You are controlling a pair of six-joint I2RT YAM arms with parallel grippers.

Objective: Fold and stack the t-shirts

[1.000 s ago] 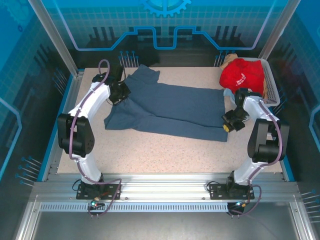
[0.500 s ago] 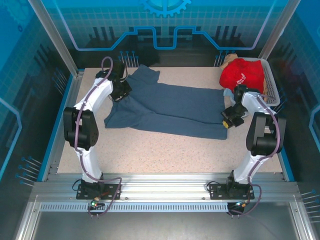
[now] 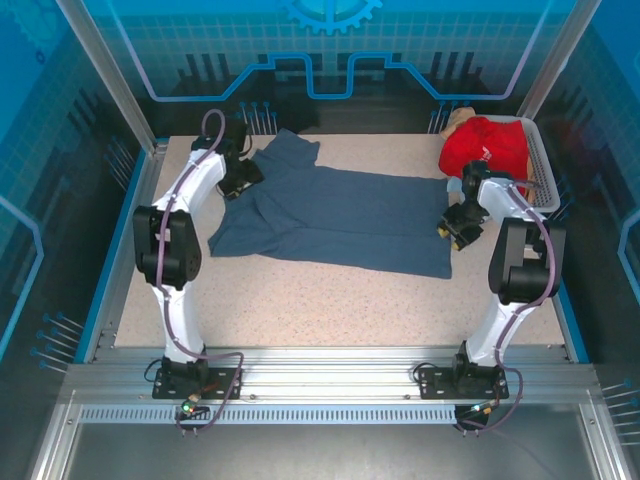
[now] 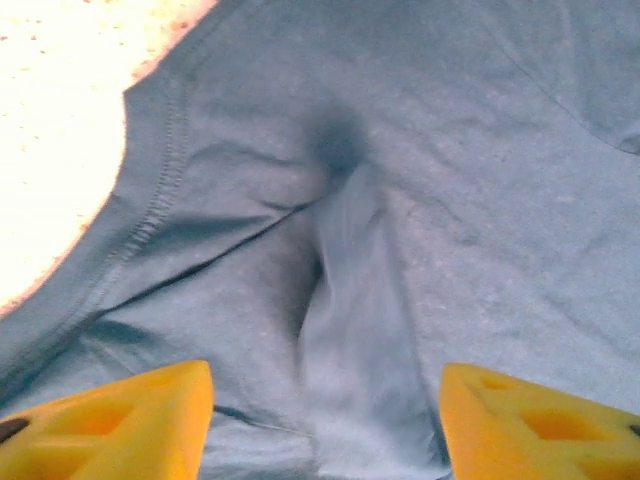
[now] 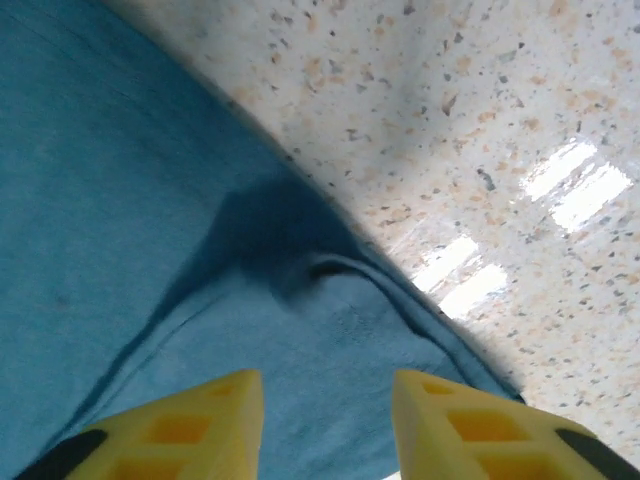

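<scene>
Since the arms sit at opposite ends of the slate-blue t-shirt (image 3: 340,220), I read this as flattening it out before the first fold. Shirt lies spread across the table (image 3: 330,310), mostly flat. Left gripper (image 3: 240,180) is over the far-left end, jaws apart, nothing clamped; a raised ridge of cloth runs between its fingers (image 4: 130,420). Right gripper (image 3: 457,224) is at the right hem, jaws also apart, with a small pucker at the cloth edge below. Red t-shirt (image 3: 485,145) waits heaped in the white basket (image 3: 547,170) at the far-right corner.
</scene>
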